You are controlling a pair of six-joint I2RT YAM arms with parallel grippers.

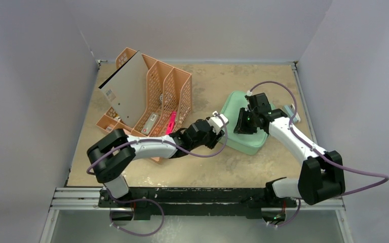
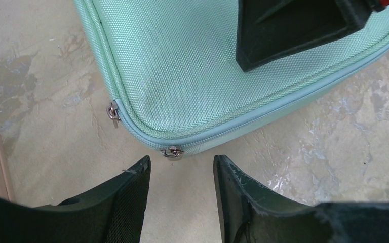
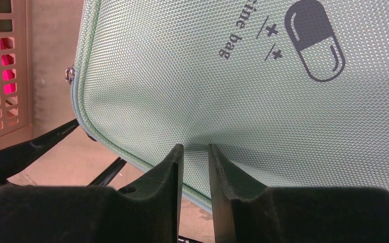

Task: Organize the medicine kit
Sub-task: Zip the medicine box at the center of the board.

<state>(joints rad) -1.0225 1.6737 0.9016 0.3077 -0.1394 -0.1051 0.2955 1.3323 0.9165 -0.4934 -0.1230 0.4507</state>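
The medicine kit (image 1: 243, 143), a mint-green soft case, lies closed on the table right of centre. Its lid (image 3: 233, 101) carries a pill logo. My left gripper (image 2: 181, 161) stands open just short of the kit's near-left corner (image 2: 182, 66), with nothing between its fingers. A metal zipper pull (image 2: 172, 152) sits right ahead of the gap, and a second pull (image 2: 113, 111) hangs further along the edge. My right gripper (image 3: 196, 147) rests its tips on top of the lid, jaws a narrow gap apart and holding nothing. From above, the left gripper (image 1: 222, 132) and the right gripper (image 1: 241, 128) are close together.
An orange mesh file rack (image 1: 152, 96) stands at the back left, holding a grey board (image 1: 126, 91) and a pink item (image 1: 171, 123). A small pale-blue object (image 1: 289, 112) lies by the kit's far right side. White walls enclose the table.
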